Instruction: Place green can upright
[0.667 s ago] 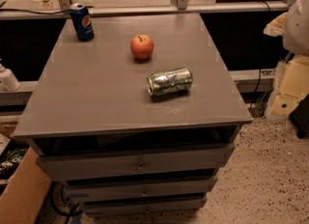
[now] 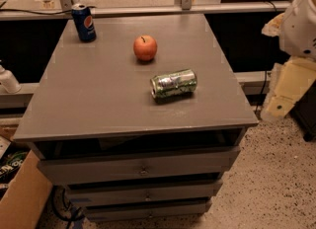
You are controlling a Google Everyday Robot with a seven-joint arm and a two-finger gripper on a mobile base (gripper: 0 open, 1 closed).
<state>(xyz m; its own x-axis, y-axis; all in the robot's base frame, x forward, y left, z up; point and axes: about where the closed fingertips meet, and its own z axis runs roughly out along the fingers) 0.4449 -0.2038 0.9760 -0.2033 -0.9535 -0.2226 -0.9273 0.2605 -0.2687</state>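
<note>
The green can lies on its side near the middle right of the grey cabinet top, its silver top facing left. Its label is green and silvery-white. My gripper hangs off the table's right edge, well above the height of the top, well to the right of the can and not touching it. It holds nothing that I can see. The white arm rises above it at the right border.
A red apple sits behind the can. A dark blue can stands upright at the far left corner. The cabinet has drawers below. A cardboard box stands on the floor at the lower left.
</note>
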